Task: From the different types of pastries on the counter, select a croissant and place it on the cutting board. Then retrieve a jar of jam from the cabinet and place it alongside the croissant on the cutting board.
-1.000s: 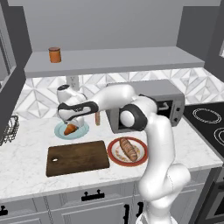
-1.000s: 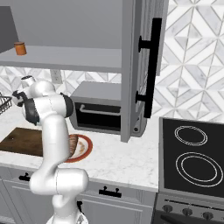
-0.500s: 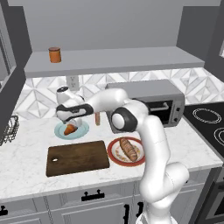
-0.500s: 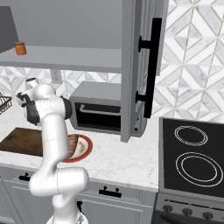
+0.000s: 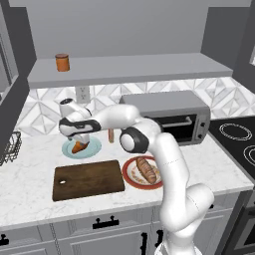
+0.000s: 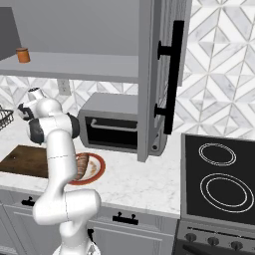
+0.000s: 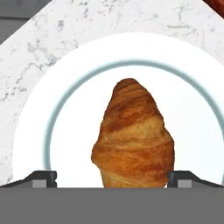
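Far left of the counter (image 5: 30,174) there's a black wire basket (image 5: 11,147) at the edge. Next along, up on the cabinet (image 5: 129,67) shelf, sits the jar of jam (image 5: 62,62), upright, well above everything else; the right base view has it too (image 6: 22,55), top left.

Below that, on the marble near the backsplash, a light blue plate (image 5: 94,148) w/ the croissant (image 5: 78,146) lying on it. The gripper (image 5: 79,141) hangs right over the croissant, arm reaching across from the right. In the hand view the croissant (image 7: 133,138) sits mid-plate, pointed end away from the camera, fat end between the two fingertips (image 7: 41,178), which stand wide apart, one each side of the pastry, not clamped on it. Can't tell if they touch it.

In front of the plate, the cutting board (image 5: 87,180) lies flat & bare, hole toward its left end. Just beside its right edge is a red-rimmed plate (image 5: 128,172) w/ the baguette-like loaf (image 5: 148,171) on it. Behind that, a slim orange bottle (image 5: 111,135) against the backsplash, then a toaster oven (image 5: 169,117). Far right, stove burners (image 5: 238,134). From the right base view, the cabinet door (image 6: 159,79) stands open over the counter.
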Motion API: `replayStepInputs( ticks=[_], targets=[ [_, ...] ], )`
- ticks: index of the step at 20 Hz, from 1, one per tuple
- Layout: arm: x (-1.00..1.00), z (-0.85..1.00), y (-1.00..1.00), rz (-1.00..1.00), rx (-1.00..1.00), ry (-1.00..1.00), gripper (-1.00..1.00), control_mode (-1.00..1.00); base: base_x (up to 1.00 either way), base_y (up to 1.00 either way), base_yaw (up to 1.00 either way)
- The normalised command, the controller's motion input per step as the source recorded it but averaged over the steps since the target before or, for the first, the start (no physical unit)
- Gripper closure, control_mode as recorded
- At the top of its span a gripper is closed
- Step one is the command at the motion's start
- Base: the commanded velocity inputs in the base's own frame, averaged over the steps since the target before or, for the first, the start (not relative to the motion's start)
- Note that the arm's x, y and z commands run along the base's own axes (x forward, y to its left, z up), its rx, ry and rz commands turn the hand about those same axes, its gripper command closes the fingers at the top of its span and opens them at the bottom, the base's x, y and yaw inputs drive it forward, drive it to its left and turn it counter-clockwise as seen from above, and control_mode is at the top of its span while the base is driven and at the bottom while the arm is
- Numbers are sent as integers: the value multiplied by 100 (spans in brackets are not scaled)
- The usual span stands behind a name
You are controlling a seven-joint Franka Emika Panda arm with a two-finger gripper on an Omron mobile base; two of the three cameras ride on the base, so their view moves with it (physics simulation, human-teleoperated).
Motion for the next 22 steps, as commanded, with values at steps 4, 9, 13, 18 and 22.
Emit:
replayStepInputs(
  ticks=[4,9,13,18,22],
  targets=[
    [-20,-2,-1,0,0,0,-100,-100,0,0,0],
    [-10,-18,-2,0,0,0,-100,-100,0,0,0],
    [0,-19,-10,0,0,0,-100,-100,0,0,0],
    [0,-30,-12,0,0,0,-100,-100,0,0,0],
    [1,-54,-14,0,0,0,-100,-100,0,0,0]
  ],
)
